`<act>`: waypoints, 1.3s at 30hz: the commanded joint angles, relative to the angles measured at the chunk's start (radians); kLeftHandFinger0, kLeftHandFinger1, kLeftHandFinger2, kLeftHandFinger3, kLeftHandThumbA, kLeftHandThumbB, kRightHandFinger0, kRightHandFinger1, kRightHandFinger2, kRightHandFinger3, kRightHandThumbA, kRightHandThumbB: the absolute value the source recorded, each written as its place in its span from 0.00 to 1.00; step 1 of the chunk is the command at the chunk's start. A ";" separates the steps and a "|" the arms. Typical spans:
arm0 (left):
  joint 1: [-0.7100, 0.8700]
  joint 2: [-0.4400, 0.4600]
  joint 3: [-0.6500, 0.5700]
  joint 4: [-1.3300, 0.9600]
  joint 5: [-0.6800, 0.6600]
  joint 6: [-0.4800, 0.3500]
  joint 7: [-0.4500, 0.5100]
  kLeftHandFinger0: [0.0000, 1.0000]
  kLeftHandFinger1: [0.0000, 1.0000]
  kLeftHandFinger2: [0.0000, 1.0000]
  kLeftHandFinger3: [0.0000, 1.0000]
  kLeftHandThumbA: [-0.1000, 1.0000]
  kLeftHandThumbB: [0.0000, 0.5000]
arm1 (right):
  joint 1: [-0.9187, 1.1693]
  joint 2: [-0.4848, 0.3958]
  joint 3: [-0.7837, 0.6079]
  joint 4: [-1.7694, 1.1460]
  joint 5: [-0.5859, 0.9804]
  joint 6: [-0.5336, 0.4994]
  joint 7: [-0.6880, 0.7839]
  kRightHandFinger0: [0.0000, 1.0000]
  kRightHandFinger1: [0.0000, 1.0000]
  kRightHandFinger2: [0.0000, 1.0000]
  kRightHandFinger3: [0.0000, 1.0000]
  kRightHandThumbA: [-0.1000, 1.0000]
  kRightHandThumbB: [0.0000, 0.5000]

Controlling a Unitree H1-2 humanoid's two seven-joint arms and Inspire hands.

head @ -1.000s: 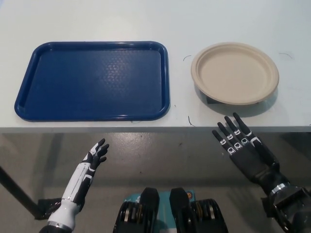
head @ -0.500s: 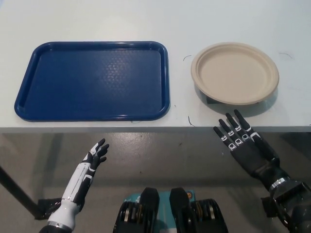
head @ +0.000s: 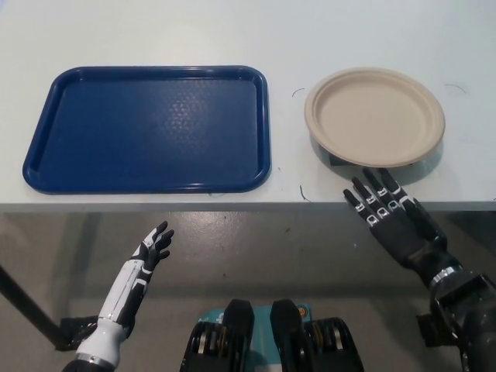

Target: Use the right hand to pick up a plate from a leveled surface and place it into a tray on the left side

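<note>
A beige round plate [head: 375,115] lies on the white table [head: 155,31] at the right, raised slightly on a dark support under its near edge. A blue tray [head: 151,128] with nothing in it lies flat at the left. My black right hand [head: 391,221] is open with fingers spread, just below the plate's near rim, its fingertips [head: 370,181] over the table's front edge and right at the plate. My white left hand [head: 149,252] rests open below the table edge at the lower left.
The table's front edge [head: 232,206] runs across the picture, with grey floor below it. A few thin dark marks [head: 301,192] lie on the table between tray and plate.
My right hand has moved slightly forward, closer to the plate. The left hand, plate and tray have stayed still.
</note>
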 commanded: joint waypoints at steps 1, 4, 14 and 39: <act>-0.008 0.014 0.006 -0.026 -0.009 -0.036 -0.010 1.00 1.00 1.00 1.00 1.00 1.00 | -0.067 -0.010 -0.023 0.013 -0.026 0.005 0.014 1.00 1.00 1.00 1.00 1.00 0.79; -0.007 0.015 0.006 -0.027 -0.005 -0.034 -0.009 1.00 1.00 1.00 1.00 1.00 1.00 | -0.088 -0.009 -0.037 0.045 -0.028 0.005 0.022 1.00 1.00 1.00 1.00 1.00 0.79; -0.008 0.015 0.006 -0.034 -0.011 -0.032 -0.013 1.00 1.00 1.00 1.00 1.00 1.00 | -0.129 0.000 -0.052 0.081 -0.043 0.005 0.034 1.00 1.00 1.00 1.00 1.00 0.76; -0.013 0.018 0.003 -0.020 -0.002 -0.040 -0.013 1.00 1.00 1.00 1.00 1.00 1.00 | -0.190 0.025 -0.050 0.055 -0.316 -0.027 -0.377 0.00 0.10 0.48 0.67 0.46 0.00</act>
